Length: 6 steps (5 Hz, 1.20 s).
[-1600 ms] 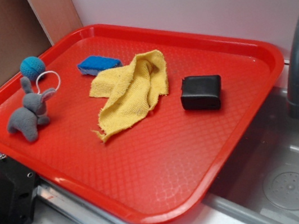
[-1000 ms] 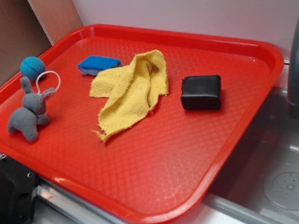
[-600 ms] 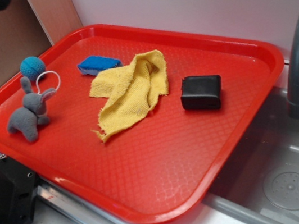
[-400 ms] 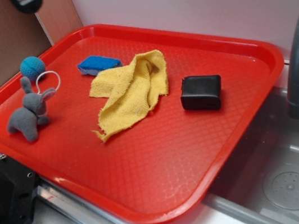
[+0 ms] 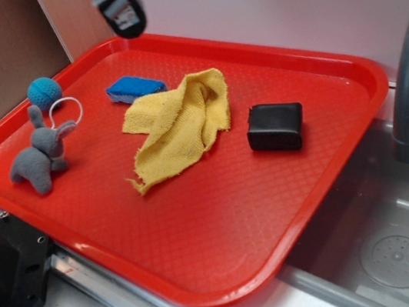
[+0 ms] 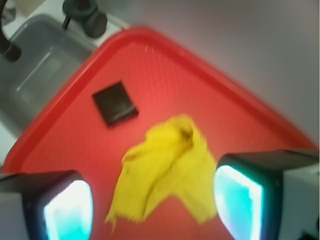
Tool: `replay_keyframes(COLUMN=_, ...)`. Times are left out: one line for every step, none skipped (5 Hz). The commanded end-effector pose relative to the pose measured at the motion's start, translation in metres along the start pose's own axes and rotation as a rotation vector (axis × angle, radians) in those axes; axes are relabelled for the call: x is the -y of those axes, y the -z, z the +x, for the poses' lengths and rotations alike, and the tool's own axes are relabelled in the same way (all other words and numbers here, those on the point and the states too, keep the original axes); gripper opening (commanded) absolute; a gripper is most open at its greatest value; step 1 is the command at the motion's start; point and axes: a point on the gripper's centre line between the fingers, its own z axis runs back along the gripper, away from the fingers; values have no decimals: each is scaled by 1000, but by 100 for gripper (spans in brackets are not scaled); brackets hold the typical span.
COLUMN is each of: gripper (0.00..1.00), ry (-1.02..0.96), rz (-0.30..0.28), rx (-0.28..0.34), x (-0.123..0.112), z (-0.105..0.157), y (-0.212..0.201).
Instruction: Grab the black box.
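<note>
Black box (image 5: 276, 126) matte, rounded corners, flat on tray (image 5: 223, 221), pincer (image 6: 152, 200) spread wide

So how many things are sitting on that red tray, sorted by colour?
Blue: 2, the sponge and the ball
Yellow: 1, the cloth
Black: 1, the box
Grey: 1, the toy rabbit
Total: 5 things on the tray
</note>
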Motion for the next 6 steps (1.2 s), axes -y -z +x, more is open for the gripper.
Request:
replay_keyframes(gripper=100, ry=154, rz=-32, rx=32, x=16, z=32, y=33)
replay_keyframes(gripper=100, ry=192, rz=-71, rx=17, x=22, z=36, y=53)
replay_keyframes(gripper=100, ry=202, rz=-82, rx=-7, x=22, z=38, y=67)
replay_keyframes(gripper=100, ry=260, rz=-107, rx=-26, x=25, z=44, y=83)
replay_keyframes(gripper=100, ry=297, rz=-102, rx=-56, x=36, z=48, y=101)
replay_keyframes(gripper=100, ry=339, rz=-156, rx=-55, x=43, z=48, y=110)
